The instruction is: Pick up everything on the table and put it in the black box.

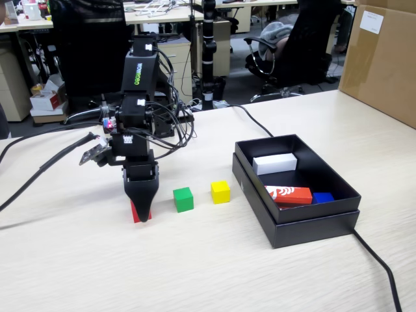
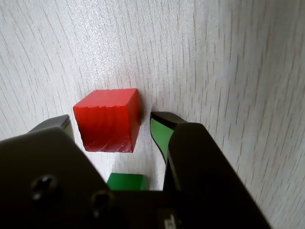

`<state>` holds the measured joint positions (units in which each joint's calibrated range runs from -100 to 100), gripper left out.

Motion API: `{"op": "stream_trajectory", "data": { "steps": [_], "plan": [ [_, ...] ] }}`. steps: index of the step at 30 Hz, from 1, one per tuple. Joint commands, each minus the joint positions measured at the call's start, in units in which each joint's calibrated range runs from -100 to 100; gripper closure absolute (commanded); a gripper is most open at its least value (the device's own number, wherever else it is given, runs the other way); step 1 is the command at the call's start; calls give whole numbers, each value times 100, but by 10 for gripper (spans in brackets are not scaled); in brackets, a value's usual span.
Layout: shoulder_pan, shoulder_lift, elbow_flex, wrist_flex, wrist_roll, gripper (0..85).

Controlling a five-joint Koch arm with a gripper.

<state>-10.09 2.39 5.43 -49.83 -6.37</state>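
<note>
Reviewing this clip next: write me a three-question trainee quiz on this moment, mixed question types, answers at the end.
1. True or false: the pincer is closed tight on the red cube.
2. Multiple choice: which cube on the table lies nearest the black box in the fixed view? A) red B) green C) yellow
3. Short answer: name what already lies inside the black box.

Key
1. False. In the wrist view the jaws straddle the red cube with a gap showing at the right jaw.
2. C. The yellow cube lies between the green cube and the box.
3. A white block, a red-orange patterned block and a small blue piece.
</note>
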Motion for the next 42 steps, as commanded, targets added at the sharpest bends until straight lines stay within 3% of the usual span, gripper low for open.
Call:
{"op": "stream_trajectory", "data": {
  "steps": [1,5,7,11,12,16,21,26,28,36,42],
  "plan": [
    [-24,19,463,158,-49,563],
    [-49,110,545,158,-83,600],
    [-78,133,635,158,-83,714],
    [-83,156,626,158,-83,730],
    [-88,156,681,158,-68,846],
    [-88,-245,608,-41,-68,846],
    [63,-1748,699,-1130,39,846],
    [645,-3768,753,-1596,249,847],
    [1353,-4468,944,-1596,484,847],
    [2354,-2965,2993,-1596,991,846],
    [2422,-1714,3401,-1562,1104,846]
  ]
}}
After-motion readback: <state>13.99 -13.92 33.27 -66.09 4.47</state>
